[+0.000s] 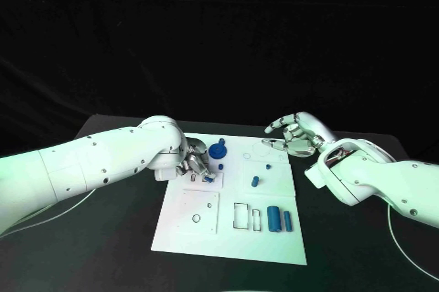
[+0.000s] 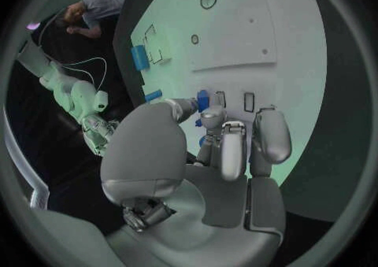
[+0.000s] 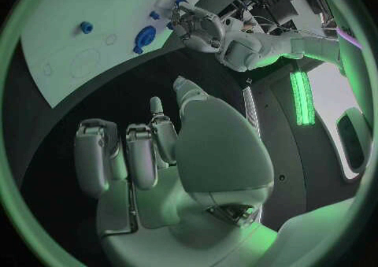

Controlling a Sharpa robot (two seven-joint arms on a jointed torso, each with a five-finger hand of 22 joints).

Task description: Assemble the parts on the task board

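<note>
My left hand (image 1: 196,165) pinches a small blue part (image 1: 209,177) above the white board (image 1: 229,238), at its left edge near the far end. My right hand (image 1: 293,134) hovers past the board's far right corner, fingers curled on nothing. Risk: the part could tilt and jam at its slot, or slip from the pinch. The black table (image 1: 110,241) sits in a dark room.

The left hand (image 1: 194,164) covers most of a small blue part (image 2: 203,99) under its fingers (image 2: 233,147), and grips it.
</note>
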